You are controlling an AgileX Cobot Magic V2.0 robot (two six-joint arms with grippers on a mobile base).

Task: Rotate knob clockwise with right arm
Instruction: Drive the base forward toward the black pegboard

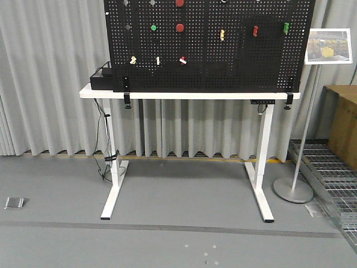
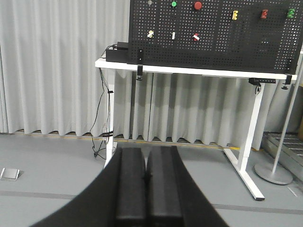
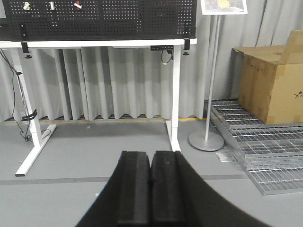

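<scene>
Step in hand: the approach, as I judge it; no turning has begun, and you have no contact with anything on the board
Knob (image 1: 179, 27): most likely the red round fitting in the middle row of the pegboard (image 1: 223, 67), left of centre; too small from here to be sure, and a second red round one sits right above it at the frame's top edge, so confirm before you commit
Board: upright at the front of the white table (image 1: 189, 95), clamped to its edge; small yellow, white, red and green fittings are scattered over it
Right gripper (image 3: 151, 156): fingers pressed together, holding nothing; it is low and well apart from the table, aimed under the board's right end, so the knob is outside its view
Left gripper (image 2: 146, 153): fingers together too, empty; you have no job for it here
Next move calls for: raise and swing the right arm left toward the board; part the fingers before you reach the knob; square the jaws around it, close, then twist clockwise
Watch for: the sign stand (image 3: 207, 139) and cardboard box (image 3: 270, 85) on your right; neighbouring fittings just beside the target
</scene>
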